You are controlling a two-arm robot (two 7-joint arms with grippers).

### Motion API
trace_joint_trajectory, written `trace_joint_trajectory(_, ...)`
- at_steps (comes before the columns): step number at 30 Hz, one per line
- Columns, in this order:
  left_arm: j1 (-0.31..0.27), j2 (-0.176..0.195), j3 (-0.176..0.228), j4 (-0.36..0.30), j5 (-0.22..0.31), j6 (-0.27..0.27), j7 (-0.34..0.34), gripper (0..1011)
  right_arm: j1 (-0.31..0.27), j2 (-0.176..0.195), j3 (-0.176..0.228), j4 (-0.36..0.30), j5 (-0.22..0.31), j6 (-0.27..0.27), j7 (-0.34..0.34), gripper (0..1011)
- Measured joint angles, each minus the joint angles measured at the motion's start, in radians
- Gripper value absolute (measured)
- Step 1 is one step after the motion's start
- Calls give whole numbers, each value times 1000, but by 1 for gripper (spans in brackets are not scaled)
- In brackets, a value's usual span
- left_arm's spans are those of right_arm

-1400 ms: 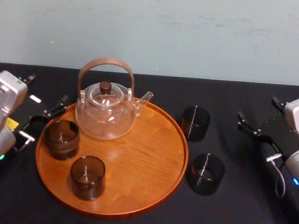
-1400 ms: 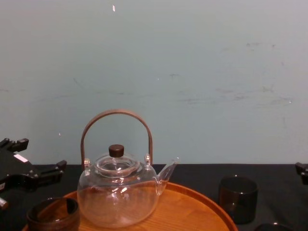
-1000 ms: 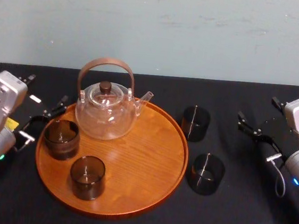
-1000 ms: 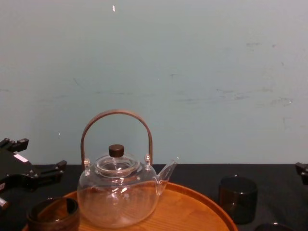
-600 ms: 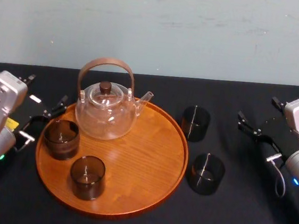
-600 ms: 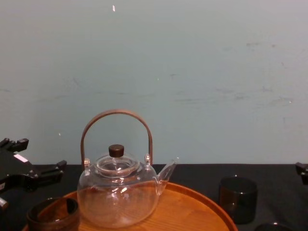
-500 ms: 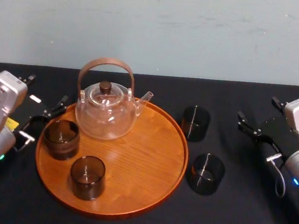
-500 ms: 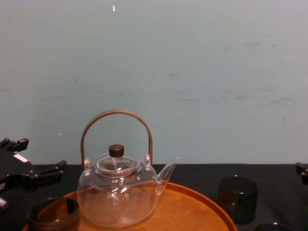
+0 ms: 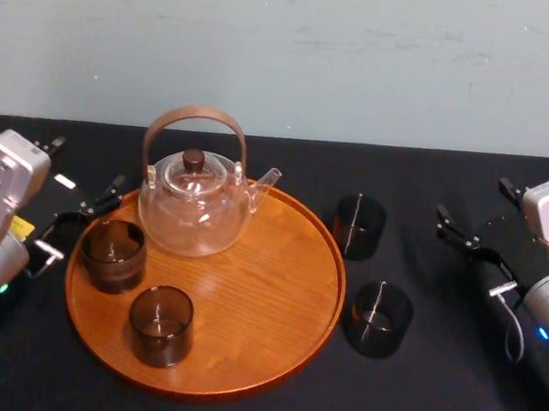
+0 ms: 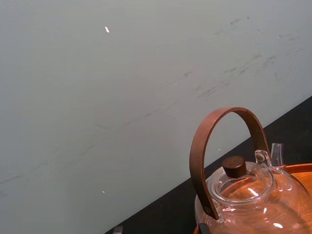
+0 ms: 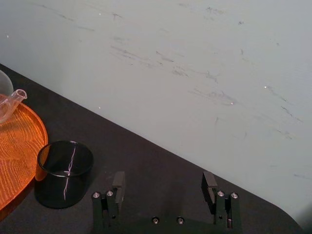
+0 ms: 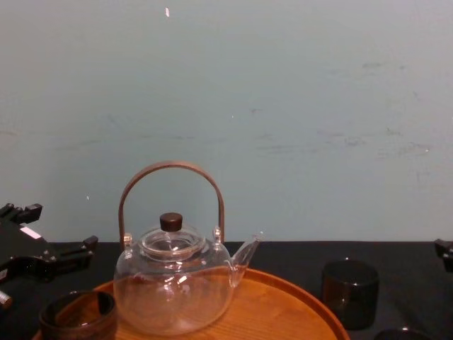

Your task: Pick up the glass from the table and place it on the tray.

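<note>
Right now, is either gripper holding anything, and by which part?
Nothing is held. The left gripper, beside the tray, and the right gripper both have open, empty jaws.

Figure: no displacement is discernible across the interval. The left gripper (image 9: 88, 164) beside the tray (image 9: 268, 264) and the right gripper (image 11: 163, 181) at the table's right hold their stations, jaws apart. Any drift of the near glass (image 9: 377, 319) is possibly mere camera jitter.

Tray (image 9: 274, 299): glossy wood w/ visible grain. Teapot (image 9: 193, 219): clear smooth glass, wood handle (image 9: 198, 114). Table (image 9: 430, 404): matt black cloth.
</note>
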Motion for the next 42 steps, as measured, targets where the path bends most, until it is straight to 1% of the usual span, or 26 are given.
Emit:
trace_joint_trajectory(18,0,0,0,0,0,0,0,1001,0,0,0,0,0,0,0,1002)
trace_joint_trajectory(23,0,0,0,0,0,0,0,1001,-13,1,14,-9,6,5,22,1002)
trace_joint_trajectory(30,0,0,0,0,0,0,0,1001,-57,23,43,-57,38,36,66,1002)
trace_joint_trajectory(35,0,0,0,0,0,0,0,1001,-103,52,70,-108,67,70,99,1002)
trace_joint_trajectory(38,0,0,0,0,0,0,0,1001,-140,75,91,-150,91,99,123,1002)
trace_joint_trajectory(39,0,0,0,0,0,0,0,1001,-140,75,91,-150,91,99,123,1002)
trace_joint_trajectory(40,0,0,0,0,0,0,0,1001,-157,85,100,-168,99,110,133,1002)
trace_joint_trajectory(42,0,0,0,0,0,0,0,1001,-174,95,107,-183,106,121,142,1002)
